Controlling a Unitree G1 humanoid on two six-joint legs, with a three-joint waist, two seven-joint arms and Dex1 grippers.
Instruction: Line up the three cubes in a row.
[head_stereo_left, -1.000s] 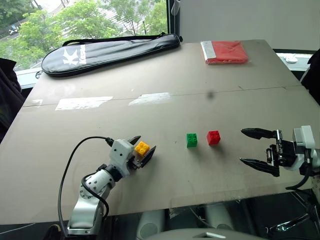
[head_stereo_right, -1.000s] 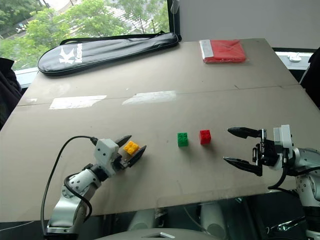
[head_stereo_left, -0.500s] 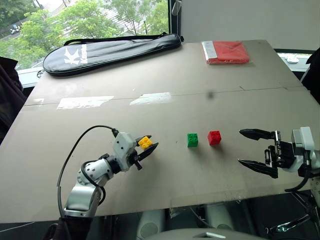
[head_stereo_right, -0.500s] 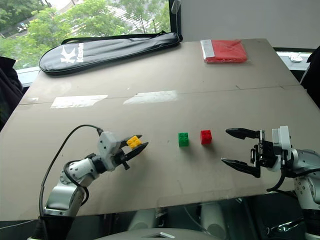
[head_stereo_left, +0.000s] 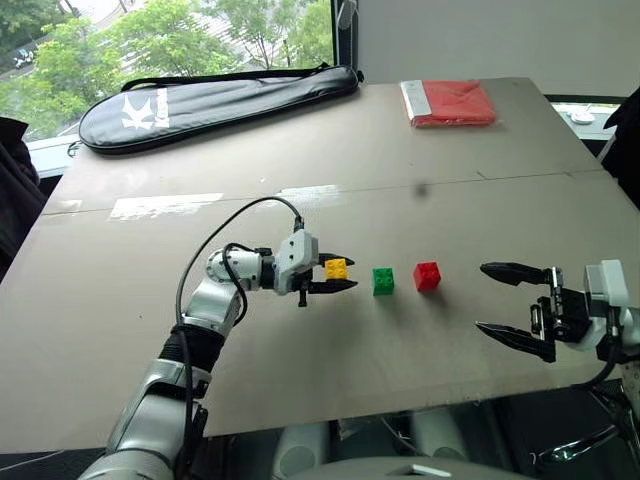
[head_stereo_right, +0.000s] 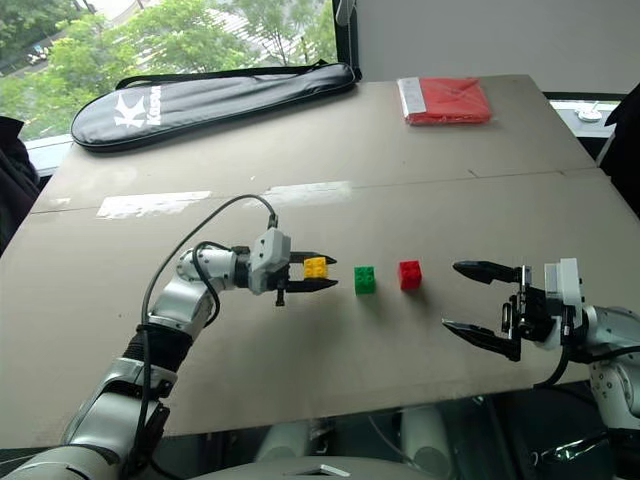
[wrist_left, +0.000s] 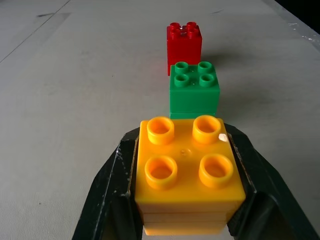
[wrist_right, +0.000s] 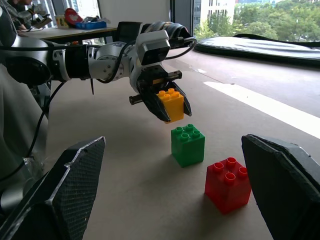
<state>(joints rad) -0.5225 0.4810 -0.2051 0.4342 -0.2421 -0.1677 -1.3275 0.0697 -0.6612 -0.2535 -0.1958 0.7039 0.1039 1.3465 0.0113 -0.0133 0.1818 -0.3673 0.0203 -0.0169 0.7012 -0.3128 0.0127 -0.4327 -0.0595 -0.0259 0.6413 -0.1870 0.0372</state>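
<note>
My left gripper (head_stereo_left: 345, 276) is shut on the yellow cube (head_stereo_left: 336, 268) and holds it just above the table, pointing right. The yellow cube hangs a short gap left of the green cube (head_stereo_left: 383, 281). The red cube (head_stereo_left: 427, 275) stands on the table right of the green one. In the left wrist view the yellow cube (wrist_left: 187, 172) sits between the black fingers (wrist_left: 107, 192), with the green cube (wrist_left: 194, 90) and the red cube (wrist_left: 184, 42) in line beyond it. My right gripper (head_stereo_left: 481, 297) stands open to the right of the red cube, holding nothing.
A long black racket bag (head_stereo_left: 220, 100) lies at the table's far left. A flat red packet (head_stereo_left: 448, 103) lies at the far right. White tape patches (head_stereo_left: 165, 206) mark the middle left. The table's front edge (head_stereo_left: 400, 405) runs close below both grippers.
My left gripper has closed fully on the yellow cube, swung to point right, and carried the cube rightward to just beside the green one. The right arm has kept still.
</note>
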